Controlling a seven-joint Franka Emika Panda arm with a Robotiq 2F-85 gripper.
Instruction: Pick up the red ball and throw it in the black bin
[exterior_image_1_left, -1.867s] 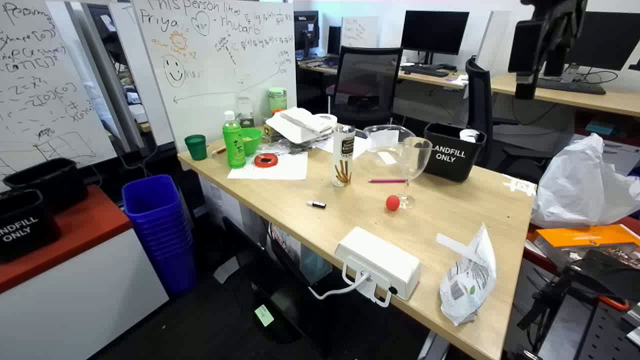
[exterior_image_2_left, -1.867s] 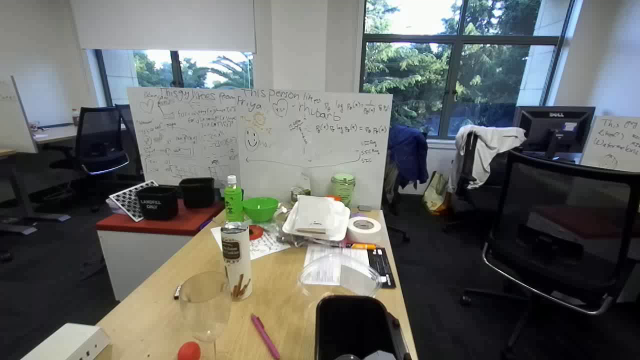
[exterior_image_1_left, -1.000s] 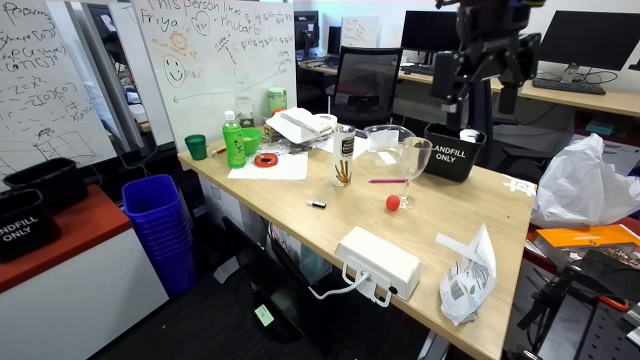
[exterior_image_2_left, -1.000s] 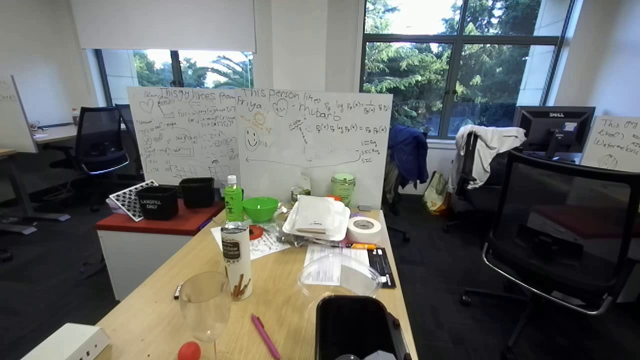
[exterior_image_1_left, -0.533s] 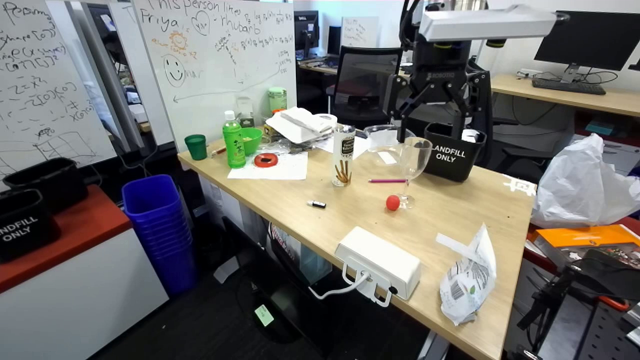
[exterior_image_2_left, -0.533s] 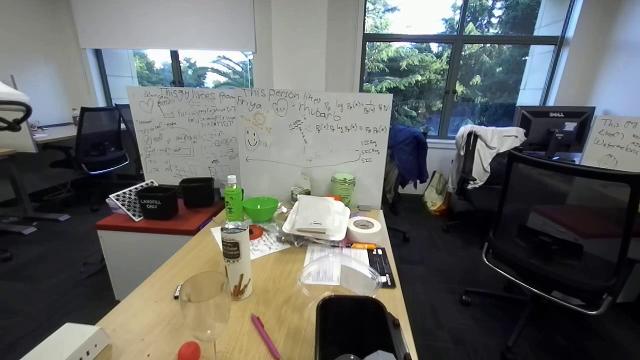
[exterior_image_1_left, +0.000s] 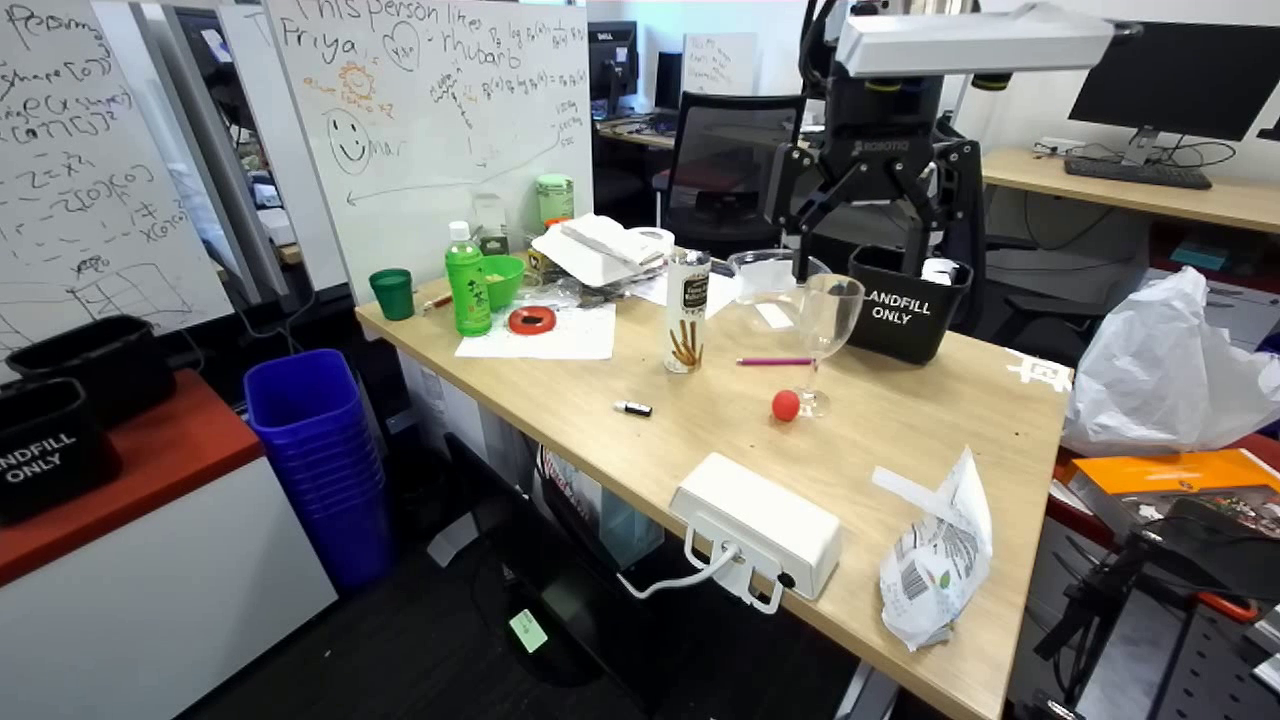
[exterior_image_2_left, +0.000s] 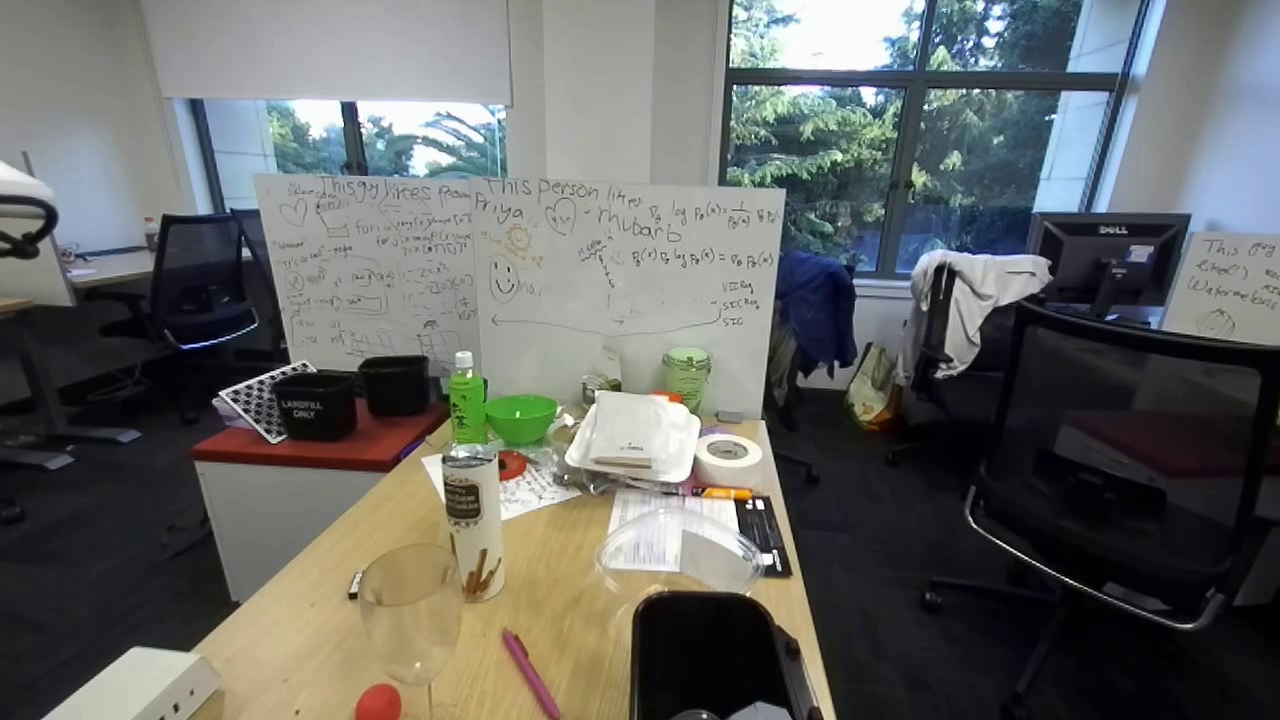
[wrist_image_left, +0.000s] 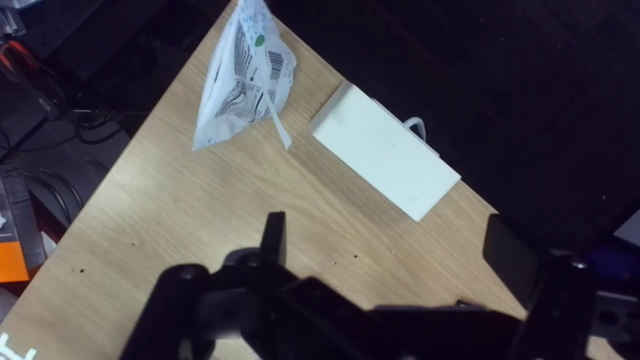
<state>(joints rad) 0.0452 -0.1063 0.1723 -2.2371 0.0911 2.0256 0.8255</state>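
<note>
The small red ball (exterior_image_1_left: 786, 405) rests on the wooden table beside the foot of a clear stemmed glass (exterior_image_1_left: 832, 305). It also shows at the bottom edge of an exterior view (exterior_image_2_left: 378, 702). The black bin (exterior_image_1_left: 905, 335) with white lettering stands upright behind the glass, with something white inside; its opening shows in an exterior view (exterior_image_2_left: 700, 640). My gripper (exterior_image_1_left: 860, 262) is open and empty, pointing down, above the ball's height and apart from it. In the wrist view the gripper (wrist_image_left: 387, 240) has widely spread fingers over bare wood; ball and bin are out of that view.
A white canister (exterior_image_1_left: 688, 310), a pink pen (exterior_image_1_left: 775, 361) and a clear plastic tub (exterior_image_1_left: 775, 280) are near the glass. A white power box (exterior_image_1_left: 758, 520) and a crumpled white bag (exterior_image_1_left: 940, 570) lie toward the table's edge. More black bins (exterior_image_1_left: 40, 445) stand on a red-topped cabinet.
My gripper has come from the upper right, left and down to over the table, and has hardly moved in the last half second. The ball and bin have not moved.
</note>
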